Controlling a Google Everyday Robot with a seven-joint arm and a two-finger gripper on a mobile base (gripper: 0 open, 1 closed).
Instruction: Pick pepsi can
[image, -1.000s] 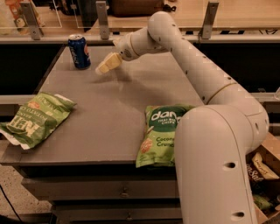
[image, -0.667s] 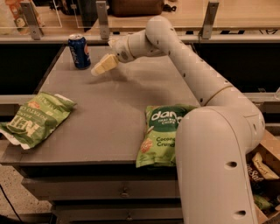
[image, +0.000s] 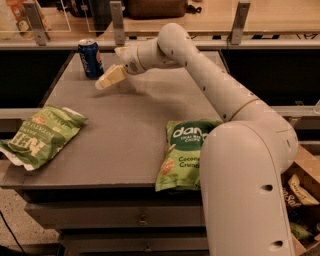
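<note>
The pepsi can (image: 90, 59) is dark blue with a silver top and stands upright at the far left of the grey table (image: 125, 130). My gripper (image: 107, 68) hovers just right of the can, low over the table, and does not touch it. The jaws are open and empty: one cream finger (image: 111, 77) points down-left in front of the can, and the tip of the other shows further back, level with the can's top. My white arm reaches in from the lower right.
A green chip bag (image: 42, 135) lies at the table's left front edge. A second green bag (image: 182, 152) lies at the front, beside my arm's base. A railing with posts (image: 118, 22) runs behind the table. A box of snacks (image: 300, 200) sits at the lower right.
My gripper has moved a little to the left, closer to the pepsi can. The can and both bags have not moved.
</note>
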